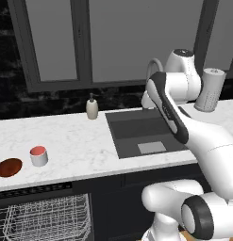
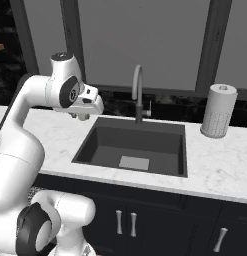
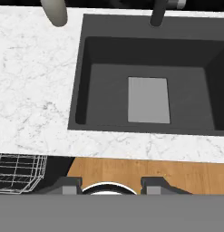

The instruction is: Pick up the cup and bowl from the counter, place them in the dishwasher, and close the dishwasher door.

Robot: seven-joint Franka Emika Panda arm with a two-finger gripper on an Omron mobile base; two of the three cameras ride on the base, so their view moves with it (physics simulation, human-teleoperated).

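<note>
One cup (image 1: 38, 156) and one bowl (image 1: 8, 167) stand side by side, just apart, near the front edge of the tabletop (image 1: 75, 141) toward its left end, directly above the open dishwasher (image 1: 42, 214). This placement suits a short transfer: the single white wire rack (image 1: 47, 219) lies exposed below them, so the door is evidently down, though the panel itself is out of frame. The claw (image 3: 111, 186) hangs over the front edge by the one sink (image 3: 149, 77), well apart from both dishes. It grips nothing, and its two fingertips (image 3: 155, 185) stand parted. Neither dish is loaded yet, so the task appears to be at its start. Other items, one each: soap bottle (image 1: 92, 107), faucet (image 2: 138, 92), paper towel roll (image 2: 218, 111).
</note>
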